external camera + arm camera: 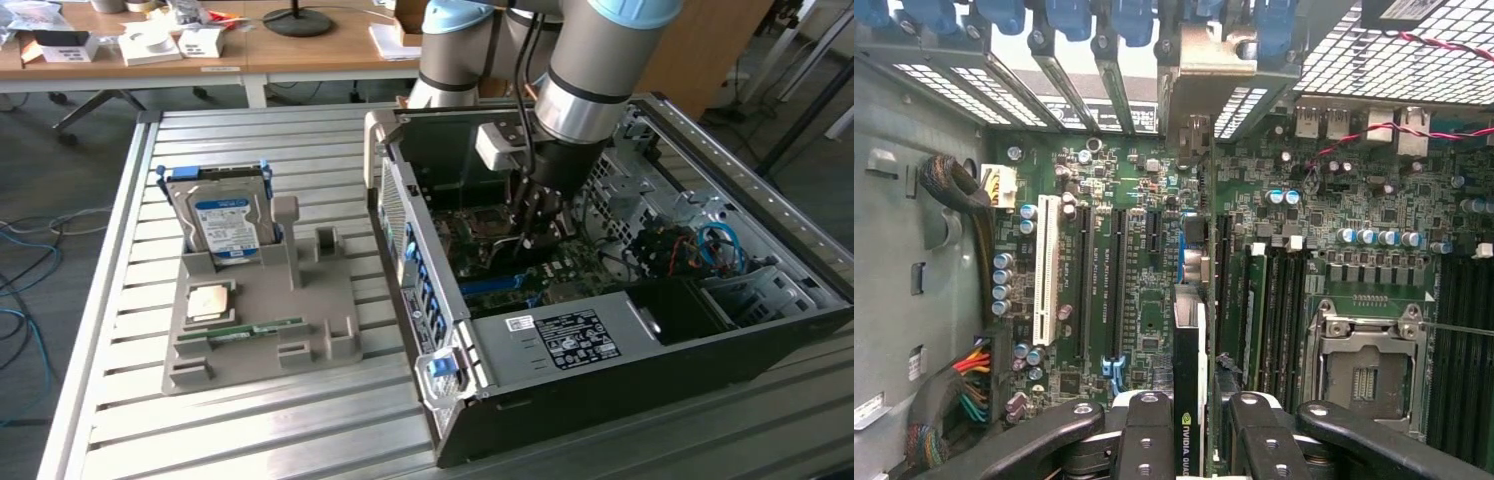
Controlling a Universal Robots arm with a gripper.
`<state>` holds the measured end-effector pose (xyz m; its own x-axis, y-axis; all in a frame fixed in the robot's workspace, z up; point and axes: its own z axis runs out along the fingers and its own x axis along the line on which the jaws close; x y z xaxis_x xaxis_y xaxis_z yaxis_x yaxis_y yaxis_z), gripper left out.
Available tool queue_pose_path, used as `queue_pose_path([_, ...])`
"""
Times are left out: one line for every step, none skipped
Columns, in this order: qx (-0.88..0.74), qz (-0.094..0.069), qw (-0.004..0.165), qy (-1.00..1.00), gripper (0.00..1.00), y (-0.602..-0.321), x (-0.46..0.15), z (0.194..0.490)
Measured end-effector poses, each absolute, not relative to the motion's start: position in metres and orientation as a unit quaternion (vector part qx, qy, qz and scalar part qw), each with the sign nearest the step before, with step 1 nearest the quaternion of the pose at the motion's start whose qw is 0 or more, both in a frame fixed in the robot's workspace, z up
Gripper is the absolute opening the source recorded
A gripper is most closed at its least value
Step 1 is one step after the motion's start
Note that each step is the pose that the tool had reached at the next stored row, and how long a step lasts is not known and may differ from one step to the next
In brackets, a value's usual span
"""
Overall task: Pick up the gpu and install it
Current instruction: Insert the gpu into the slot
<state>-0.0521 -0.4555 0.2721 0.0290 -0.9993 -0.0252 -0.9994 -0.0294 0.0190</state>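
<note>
Black two-fingered gripper (1199,440) is pinching the gpu, a thin dark flat card with a silver metal end bracket (1187,340), edge-on between its pads. This is happening inside the open black computer tower (641,330). The card is hanging upright over the green motherboard (1144,200), roughly along a long slot; whether it is seating cannot be told.

Risk: if the card is tilting or drifting off the slot line, pressing could jam its edge connector. It could also catch the bracket on the grey rear slot frame (944,50).

gpu (1189,385) between fingers (1149,440), inside case (587,405) over motherboard (1124,250); hard drive (227,228) in holder (267,300) at exterior view's left.
</note>
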Motion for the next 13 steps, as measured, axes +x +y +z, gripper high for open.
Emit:
queue_pose_path([-0.717, 0.016, 0.002, 0.697, 0.26, -0.4556, -0.0521, 0.2718])
queue_pose_path([-0.717, 0.016, 0.002, 0.697, 0.26, -0.4556, -0.0521, 0.2711])
queue_pose_path([-0.717, 0.016, 0.002, 0.697, 0.26, -0.4556, -0.0521, 0.2705])
queue_pose_path([-0.717, 0.016, 0.002, 0.697, 0.26, -0.4556, -0.0522, 0.2705])
queue_pose_path([-0.717, 0.016, 0.002, 0.697, 0.26, -0.4556, -0.0521, 0.2705])
queue_pose_path([-0.717, 0.016, 0.002, 0.697, 0.26, -0.4556, -0.0522, 0.2705])
queue_pose_path([-0.717, 0.016, 0.002, 0.697, 0.26, -0.4556, -0.0521, 0.2705])
queue_pose_path([-0.717, 0.016, 0.002, 0.697, 0.26, -0.4555, -0.0521, 0.2703])
queue_pose_path([-0.717, 0.016, 0.002, 0.697, 0.26, -0.4555, -0.0522, 0.2699])
queue_pose_path([-0.717, 0.016, 0.002, 0.697, 0.26, -0.4555, -0.0523, 0.2699])
queue_pose_path([-0.717, 0.016, 0.002, 0.697, 0.26, -0.4555, -0.0523, 0.2699])
queue_pose_path([-0.717, 0.016, 0.002, 0.697, 0.26, -0.4555, -0.0523, 0.2699])
queue_pose_path([-0.717, 0.016, 0.002, 0.697, 0.26, -0.4555, -0.0524, 0.2699])
